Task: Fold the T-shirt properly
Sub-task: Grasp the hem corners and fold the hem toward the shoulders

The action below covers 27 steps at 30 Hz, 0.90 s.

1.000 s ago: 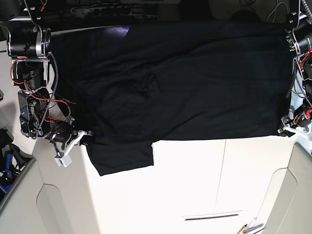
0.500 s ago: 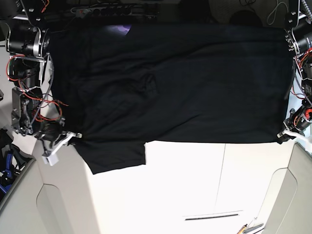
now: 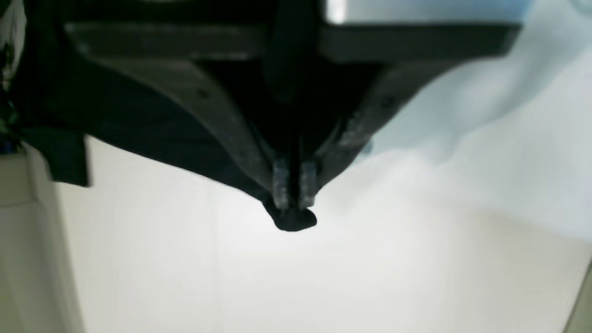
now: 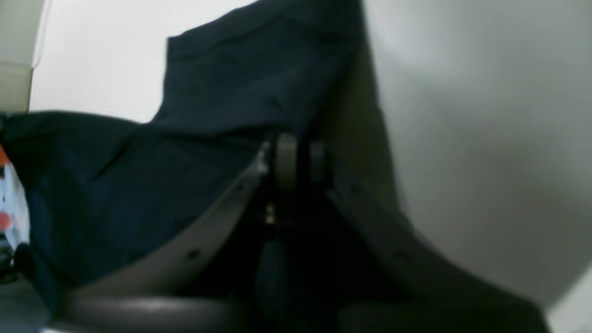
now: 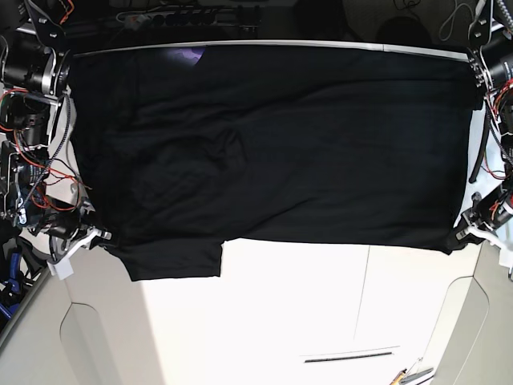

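The black T-shirt (image 5: pixel 304 144) lies spread wide over the white table (image 5: pixel 321 305), with one short sleeve (image 5: pixel 172 258) hanging toward the near side. A small purple patch (image 5: pixel 189 54) shows at its far edge. My left gripper (image 5: pixel 463 234) is at the shirt's near right corner. In the left wrist view it (image 3: pixel 293 192) is shut on a nub of black cloth (image 3: pixel 293 221). My right gripper (image 5: pixel 94 238) is at the near left edge beside the sleeve. Seen from the right wrist, it (image 4: pixel 298 159) is shut on the fabric (image 4: pixel 208 115).
Cables and a power strip (image 5: pixel 184 14) run behind the table's far edge. A thin dark slot (image 5: pixel 349 356) marks the near tabletop, and a small tool (image 5: pixel 413 374) lies at the bottom edge. Blue gear (image 5: pixel 10 277) sits at the far left.
My left gripper has shut on the shirt's corner. Both grippers have moved left and nearer in the base view, drawing the shirt with them, and the table's far rim now shows.
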Motion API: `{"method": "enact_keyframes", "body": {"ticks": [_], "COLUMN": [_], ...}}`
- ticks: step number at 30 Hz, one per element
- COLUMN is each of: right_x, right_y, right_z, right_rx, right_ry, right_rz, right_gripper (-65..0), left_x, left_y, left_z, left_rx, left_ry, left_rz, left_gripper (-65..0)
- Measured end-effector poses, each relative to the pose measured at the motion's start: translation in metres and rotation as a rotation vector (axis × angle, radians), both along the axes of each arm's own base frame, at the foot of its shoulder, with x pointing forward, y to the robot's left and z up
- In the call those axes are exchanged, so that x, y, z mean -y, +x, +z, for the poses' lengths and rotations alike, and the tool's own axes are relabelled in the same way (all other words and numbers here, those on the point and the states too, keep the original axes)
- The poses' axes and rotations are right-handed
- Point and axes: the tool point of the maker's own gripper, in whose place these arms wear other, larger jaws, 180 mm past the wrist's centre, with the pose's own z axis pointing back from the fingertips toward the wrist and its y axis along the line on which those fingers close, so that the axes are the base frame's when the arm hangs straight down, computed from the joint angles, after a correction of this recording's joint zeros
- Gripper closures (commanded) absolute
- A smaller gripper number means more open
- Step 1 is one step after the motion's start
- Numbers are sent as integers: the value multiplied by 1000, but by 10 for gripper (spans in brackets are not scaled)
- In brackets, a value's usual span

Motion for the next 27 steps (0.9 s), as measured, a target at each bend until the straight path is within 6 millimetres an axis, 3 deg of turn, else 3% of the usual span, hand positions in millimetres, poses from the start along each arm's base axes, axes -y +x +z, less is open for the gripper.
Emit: {"method": "enact_keyframes", "body": {"ticks": [8,14,16,20,27], "right_x": [-11,-22,-24,-19,6], "right_y": [-10,-57,-68,-83,-117], "right_z": [26,4,7,25,36], "right_rx": [46,21,36,90,114], "right_ry": [-32,-95,-117,-169,-233], "right_rz": [89,145,161,167,108], "right_gripper": [0,0,0,0,0], "left_x": [11,5,6,6,-13], "left_y": [-12,-44,-53,-66,-103], "left_z": [16,-2,-5,4,22], "left_rx": [-17,-80,-95,-71,-36], "left_ry": [-105,-147,-177,-241,-199], "left_rz": [-85,-83,-87,-90,-75], "left_gripper": [0,0,0,0,0]}}
